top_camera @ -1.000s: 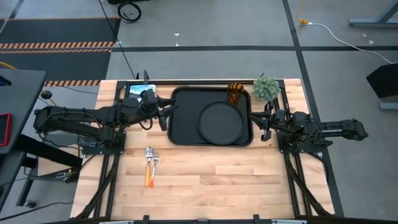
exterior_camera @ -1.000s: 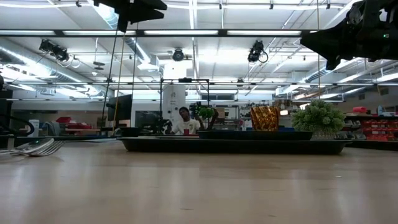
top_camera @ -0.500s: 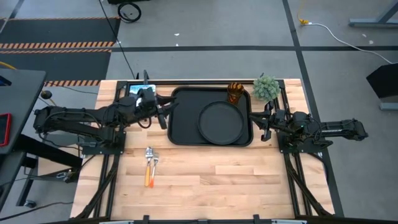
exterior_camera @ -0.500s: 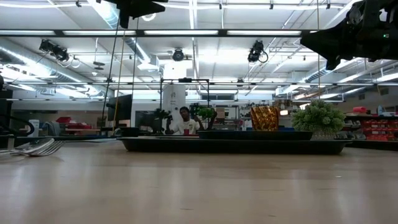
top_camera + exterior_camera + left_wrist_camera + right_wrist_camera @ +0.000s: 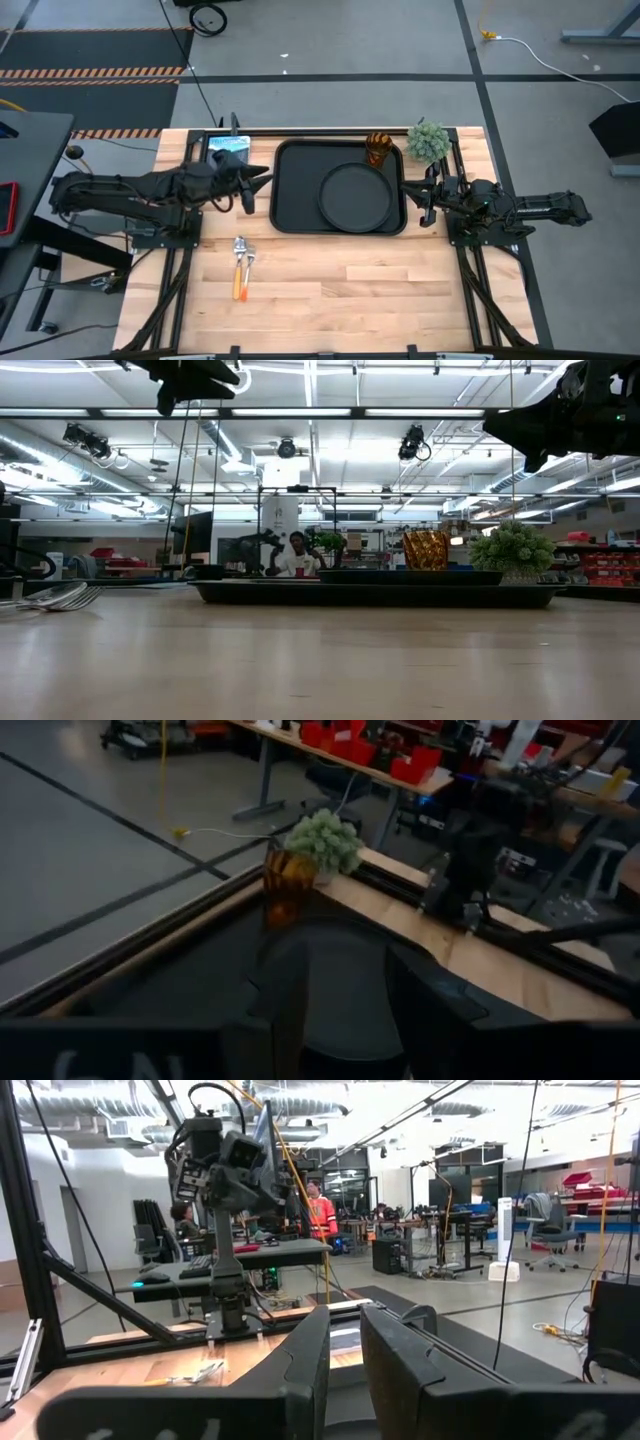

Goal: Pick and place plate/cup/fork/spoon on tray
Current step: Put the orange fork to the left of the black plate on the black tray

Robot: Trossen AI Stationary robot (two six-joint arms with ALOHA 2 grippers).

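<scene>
Black plate (image 5: 352,196) and amber cup (image 5: 377,149) already sit in the tray (image 5: 295,190); fork (image 5: 249,258) and spoon (image 5: 238,262) lie by the bench's near-left edge. The left gripper (image 5: 253,183), open and empty, must descend over 1 utensil.

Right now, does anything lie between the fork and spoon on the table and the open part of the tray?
Nothing visible does. The fork and spoon lie on bare wood near the tray, whose left half is free; the left gripper hovers beside that edge.
</scene>
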